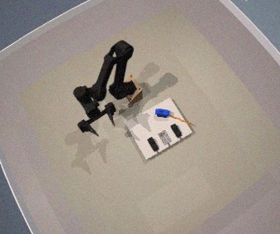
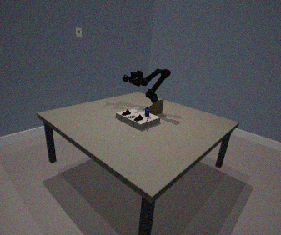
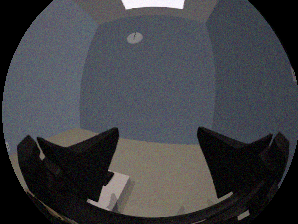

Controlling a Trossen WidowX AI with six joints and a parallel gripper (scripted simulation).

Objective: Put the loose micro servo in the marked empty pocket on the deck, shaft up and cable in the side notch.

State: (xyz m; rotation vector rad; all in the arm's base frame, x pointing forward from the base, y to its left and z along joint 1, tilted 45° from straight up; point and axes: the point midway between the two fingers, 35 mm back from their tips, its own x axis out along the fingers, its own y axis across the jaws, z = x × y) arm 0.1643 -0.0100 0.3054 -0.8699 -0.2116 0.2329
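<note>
The loose micro servo point(image 1: 162, 112) point(image 2: 147, 112) is blue and rests on the white deck point(image 1: 171, 104) point(image 2: 127, 121) near its edge on the wooden block's side; its exact tilt is too small to tell. Its orange cable point(image 1: 181, 120) point(image 2: 147, 121) runs out past the deck's edge. The marked pocket point(image 1: 164, 137) point(image 2: 131, 117) is empty, between two black servos point(image 1: 153, 144) point(image 1: 176, 130). My gripper point(image 1: 105, 129) point(image 3: 158, 132) is wide open and empty, raised above the table beside the deck, away from the servo. A deck corner point(image 3: 117, 182) shows low in the wrist view, partly behind a finger.
A brown wooden block point(image 1: 135, 95) point(image 2: 157, 107) stands by the arm's base, close to the deck. The black arm point(image 1: 105, 75) point(image 2: 158, 79) is folded above the table point(image 1: 104, 191) point(image 2: 150, 158). Shadows of the arm fall across the table and part of the deck.
</note>
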